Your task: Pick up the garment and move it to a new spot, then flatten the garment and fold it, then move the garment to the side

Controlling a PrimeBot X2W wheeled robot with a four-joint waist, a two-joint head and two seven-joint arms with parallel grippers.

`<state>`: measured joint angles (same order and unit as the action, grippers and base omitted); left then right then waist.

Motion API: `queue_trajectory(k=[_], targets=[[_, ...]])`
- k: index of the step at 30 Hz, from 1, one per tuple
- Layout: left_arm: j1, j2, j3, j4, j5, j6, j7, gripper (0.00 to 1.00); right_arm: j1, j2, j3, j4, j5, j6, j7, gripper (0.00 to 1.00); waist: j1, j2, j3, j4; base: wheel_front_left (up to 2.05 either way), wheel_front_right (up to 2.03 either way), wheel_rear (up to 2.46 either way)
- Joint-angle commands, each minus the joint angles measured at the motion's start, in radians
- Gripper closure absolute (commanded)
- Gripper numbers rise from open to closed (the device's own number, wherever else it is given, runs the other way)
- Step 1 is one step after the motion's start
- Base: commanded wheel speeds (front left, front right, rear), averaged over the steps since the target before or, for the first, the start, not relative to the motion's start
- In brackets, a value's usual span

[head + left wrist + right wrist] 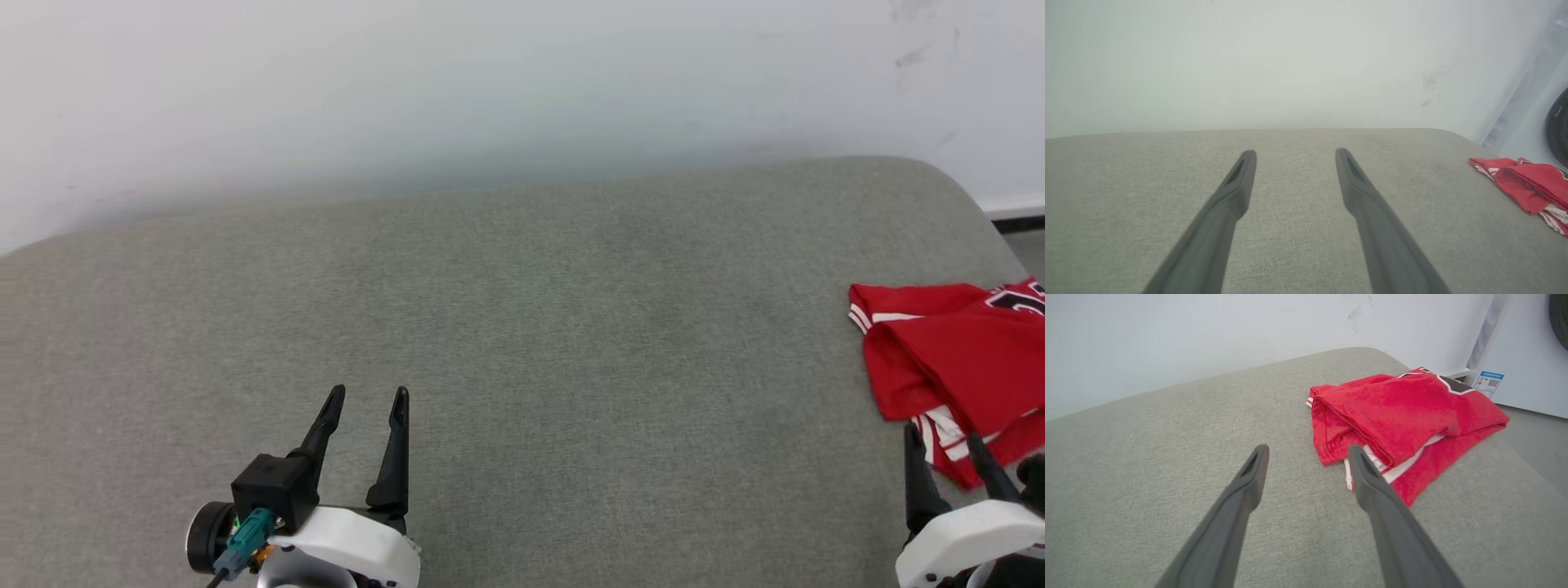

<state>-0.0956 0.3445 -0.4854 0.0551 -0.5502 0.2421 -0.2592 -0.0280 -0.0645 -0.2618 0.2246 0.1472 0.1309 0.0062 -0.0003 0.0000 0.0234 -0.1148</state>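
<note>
Red cloth with white striped trim, the folded garment is seen lying at the right edge of the grey fabric surface, with black lettering partly shown on its top layer. The right pincer is held wide and empty just beside its near edge. The left pincer, likewise spread wide with nothing gripped, is positioned well apart at the near left.

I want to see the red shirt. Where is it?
The shirt lies at the right end of the grey cushion in the head view, just ahead of the right gripper.
</note>
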Motion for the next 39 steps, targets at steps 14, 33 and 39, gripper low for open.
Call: queue_trajectory(k=[14,33,39], targets=[[0.043,0.033,0.089,0.033,0.000,0.002,-0.007,0.00,0.106,0.014,0.186,-0.206,-0.016,0.000,-0.031,0.00,0.0003,0.0000,-0.074,0.151,0.00,0.00,0.00],[0.094,0.024,0.098,0.106,0.006,-0.039,-0.008,0.00,0.197,0.016,0.204,-0.351,-0.037,0.000,0.041,0.00,0.0003,0.0000,-0.109,0.106,0.00,0.00,0.00],[0.085,0.019,0.104,0.113,0.008,-0.045,-0.008,0.00,0.183,0.016,0.208,-0.340,-0.019,0.000,0.039,0.00,0.0003,0.0000,-0.105,0.104,0.00,0.00,0.00]])
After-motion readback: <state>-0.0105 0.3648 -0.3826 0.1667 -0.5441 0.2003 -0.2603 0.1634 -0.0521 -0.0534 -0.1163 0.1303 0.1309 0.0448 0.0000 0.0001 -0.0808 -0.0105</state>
